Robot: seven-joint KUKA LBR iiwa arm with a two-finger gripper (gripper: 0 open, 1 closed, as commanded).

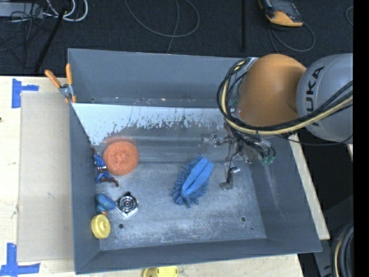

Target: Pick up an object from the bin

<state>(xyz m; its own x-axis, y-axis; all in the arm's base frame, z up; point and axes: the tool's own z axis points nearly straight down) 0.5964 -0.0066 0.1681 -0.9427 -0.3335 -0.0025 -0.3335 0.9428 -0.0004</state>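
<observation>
My gripper hangs low over the bin's floor in the right half, below the arm's orange cover. Just to its left lies a blue bristly brush-like thing, slanted from upper right to lower left. A narrow gap of bare floor separates the two, and nothing shows in the gripper's grasp.
Along the bin's left side sit an orange round scrubber, a small blue and brown figure, a blue lump, a silver round metal piece and a yellow cap. The bin's right wall stands close behind the gripper.
</observation>
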